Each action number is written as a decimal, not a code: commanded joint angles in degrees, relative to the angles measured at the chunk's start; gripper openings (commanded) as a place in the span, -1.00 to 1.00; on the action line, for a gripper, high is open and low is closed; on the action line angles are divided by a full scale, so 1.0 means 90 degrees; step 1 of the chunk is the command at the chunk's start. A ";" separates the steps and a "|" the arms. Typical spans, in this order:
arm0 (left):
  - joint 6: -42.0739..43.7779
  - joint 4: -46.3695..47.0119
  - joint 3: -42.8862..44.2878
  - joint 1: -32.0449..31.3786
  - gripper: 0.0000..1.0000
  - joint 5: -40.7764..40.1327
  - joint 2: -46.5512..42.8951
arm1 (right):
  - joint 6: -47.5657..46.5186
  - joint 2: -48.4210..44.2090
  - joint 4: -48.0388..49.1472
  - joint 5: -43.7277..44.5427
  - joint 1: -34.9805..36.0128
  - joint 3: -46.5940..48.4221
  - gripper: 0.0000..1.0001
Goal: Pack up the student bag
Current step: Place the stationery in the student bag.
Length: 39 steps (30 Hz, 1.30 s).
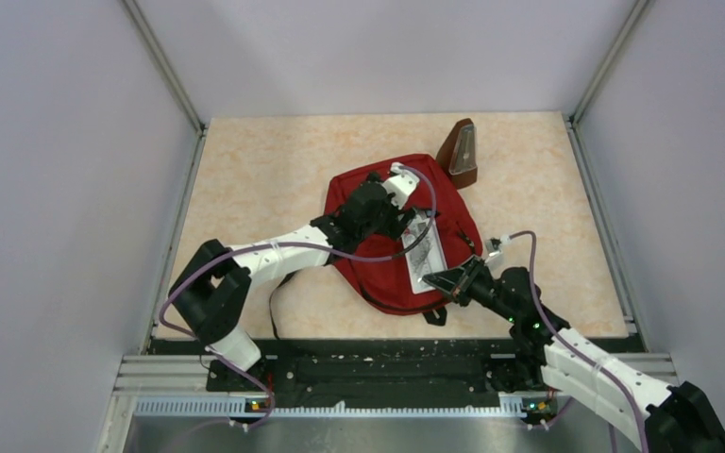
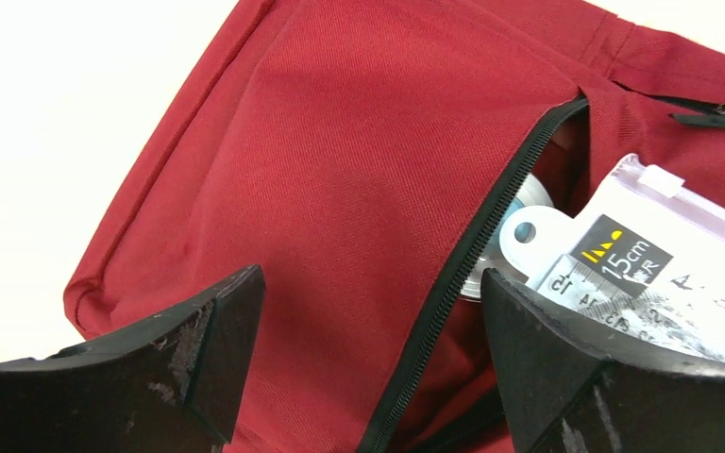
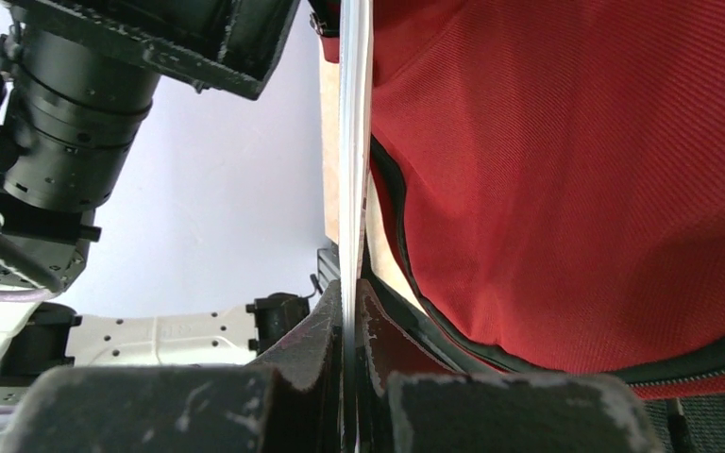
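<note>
Beige tabletop (image 1: 264,189), student bag (image 1: 378,283) — clear pouch (image 1: 425,255) at its opening

Soft, even overhead light is thrown over the table (image 1: 274,170); only a thin shadow is seen under the student bag (image 1: 382,283). In the left wrist view the table is blown out white, and the left gripper (image 2: 373,274) is slightly softened. In the right wrist view the right gripper (image 3: 349,302) is blurred, and the clear pouch (image 3: 353,142) is seen edge-on as a pale strip.

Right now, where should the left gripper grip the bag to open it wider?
Probably the student bag at its open zipper edge, from above: that edge sits between the left gripper's open fingers, and the clear pouch covers the other side.
</note>
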 commanded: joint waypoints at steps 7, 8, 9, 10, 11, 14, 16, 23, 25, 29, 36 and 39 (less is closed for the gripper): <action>0.0162 0.0266 0.0453 -0.0053 -0.42 -0.0505 0.0234 | 0.0626 0.0833 0.1849 0.0113 -0.0031 -0.0025 -1.00; 0.0112 0.0292 0.0434 -0.0056 -0.54 -0.0450 0.0206 | 0.0668 0.0926 0.1974 0.0144 -0.0030 -0.0030 -1.00; 0.0070 0.0333 0.0412 -0.0056 -0.64 -0.0394 0.0189 | 0.0692 0.1036 0.2070 0.0171 -0.0029 -0.0017 -1.00; 0.0055 0.0386 0.0390 -0.0053 -0.77 -0.0357 0.0153 | 0.0704 0.1130 0.2145 0.0186 -0.0029 0.0001 -1.00; 0.0018 0.0435 0.0366 -0.0062 -0.88 -0.0339 0.0119 | 0.0724 0.1244 0.2238 0.0176 -0.0034 0.0028 -1.00; -0.0066 0.0549 0.0293 -0.0063 -1.00 -0.0215 -0.0015 | 0.0786 0.1632 0.2617 0.0091 -0.0030 0.0125 -1.00; -0.0109 0.0587 0.0261 -0.0063 -1.00 -0.0107 -0.0113 | 0.0879 0.1909 0.2900 0.0056 -0.0032 0.0168 -1.00; -0.0195 0.0668 0.0128 -0.0063 -1.00 0.0137 -0.0424 | 0.1039 0.2517 0.3657 0.0172 -0.0040 0.0343 -1.00; -0.0193 0.0654 0.0113 -0.0063 -1.00 0.0184 -0.0461 | 0.0920 0.2745 0.3712 0.0225 -0.0034 0.0518 -1.00; -0.0244 0.0657 0.0061 -0.0065 -1.00 0.0164 -0.0548 | 0.0623 0.3344 0.3835 0.0382 -0.0119 0.0898 -1.00; -0.0326 0.0624 -0.0058 -0.0063 -1.00 0.0103 -0.0744 | 0.0081 0.4895 0.4296 0.0349 -0.0434 0.1844 -1.00; -0.0280 0.0572 -0.0051 -0.0063 -1.00 0.0202 -0.0745 | -0.0490 0.5577 0.3903 0.0331 -0.0469 0.2644 -1.00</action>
